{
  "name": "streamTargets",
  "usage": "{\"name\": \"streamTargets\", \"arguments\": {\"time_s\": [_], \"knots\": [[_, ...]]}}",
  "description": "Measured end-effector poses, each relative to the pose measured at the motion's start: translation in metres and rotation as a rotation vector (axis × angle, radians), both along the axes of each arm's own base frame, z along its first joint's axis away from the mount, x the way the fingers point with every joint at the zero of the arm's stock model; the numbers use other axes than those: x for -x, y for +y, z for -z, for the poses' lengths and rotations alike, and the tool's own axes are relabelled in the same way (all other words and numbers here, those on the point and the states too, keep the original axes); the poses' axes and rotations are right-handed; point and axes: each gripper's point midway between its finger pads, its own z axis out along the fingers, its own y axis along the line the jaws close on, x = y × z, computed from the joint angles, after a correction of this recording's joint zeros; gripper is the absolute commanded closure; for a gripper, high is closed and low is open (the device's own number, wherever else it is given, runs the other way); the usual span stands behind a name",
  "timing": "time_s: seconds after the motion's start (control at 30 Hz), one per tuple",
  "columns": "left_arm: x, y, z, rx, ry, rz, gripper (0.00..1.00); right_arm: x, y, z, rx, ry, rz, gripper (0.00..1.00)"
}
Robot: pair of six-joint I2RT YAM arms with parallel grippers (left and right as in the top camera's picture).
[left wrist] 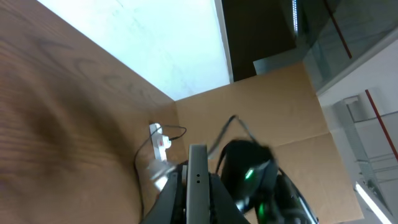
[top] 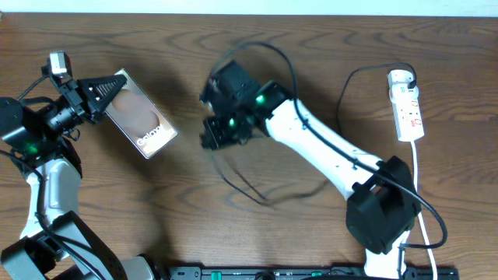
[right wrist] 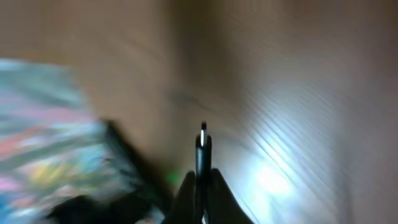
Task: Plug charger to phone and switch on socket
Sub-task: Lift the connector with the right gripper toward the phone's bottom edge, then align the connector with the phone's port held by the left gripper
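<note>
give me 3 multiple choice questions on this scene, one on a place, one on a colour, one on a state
1. Where on the table does the socket lie? A left end B middle C right end
2. The face of the phone is: A brownish B green C white
3. The left gripper is: A open and empty B shut on the phone C shut on the socket
Answers: 1 C, it lies far right in the overhead view; 2 A, glossy brown with white lettering; 3 B, it pinches the phone's end.
</note>
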Motion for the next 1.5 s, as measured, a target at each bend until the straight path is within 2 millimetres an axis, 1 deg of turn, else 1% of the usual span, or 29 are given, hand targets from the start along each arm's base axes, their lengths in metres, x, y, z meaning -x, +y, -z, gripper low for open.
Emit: {"name": "streamTargets", "arguments": {"time_s": [0.03, 0.1, 0.17, 0.23, 0.33, 0.5, 0.77, 0.93, 1.1, 1.3, 1.43, 1.5], "knots": [[0.000, 0.000, 0.000, -0.001, -0.001, 0.000, 0.93, -0.004, 0.011, -0.019, -0.113, -0.022, -0.048, 0.99], [0.000, 0.000, 0.000, -0.002, -0.003, 0.001, 0.93, -0.008, 0.025, -0.054, -0.309, -0.064, -0.143, 0.99], [0.000, 0.000, 0.000, -0.003, -0.004, 0.002, 0.93, -0.005, 0.030, -0.084, -0.465, -0.084, -0.236, 0.99], [0.000, 0.000, 0.000, -0.004, -0.005, 0.002, 0.93, 0.001, 0.027, -0.100, -0.557, -0.065, -0.301, 0.99], [0.000, 0.000, 0.000, -0.004, -0.005, 0.002, 0.93, 0.011, 0.020, -0.110, -0.616, -0.011, -0.351, 0.99], [0.000, 0.000, 0.000, -0.007, -0.009, 0.003, 0.93, 0.020, 0.015, -0.111, -0.628, 0.051, -0.372, 0.99], [0.001, -0.001, -0.001, -0.043, -0.059, 0.008, 0.93, 0.025, 0.012, -0.110, -0.633, 0.061, -0.388, 0.99], [-0.001, 0.001, -0.003, -0.047, -0.070, -0.010, 0.93, 0.031, 0.008, -0.100, -0.584, 0.113, -0.365, 0.99], [-0.002, 0.001, -0.003, -0.049, -0.073, -0.014, 0.93, 0.032, 0.006, -0.090, -0.572, 0.105, -0.369, 0.99], [-0.007, 0.005, -0.017, -0.063, -0.103, -0.032, 0.93, 0.036, 0.005, -0.071, -0.589, 0.105, -0.386, 0.99], [-0.008, 0.005, -0.019, -0.062, -0.105, -0.037, 0.93, 0.039, 0.004, -0.067, -0.613, 0.113, -0.402, 0.99], [-0.008, 0.005, -0.019, -0.061, -0.103, -0.037, 0.93, 0.040, 0.004, -0.069, -0.635, 0.107, -0.418, 0.99]]}}
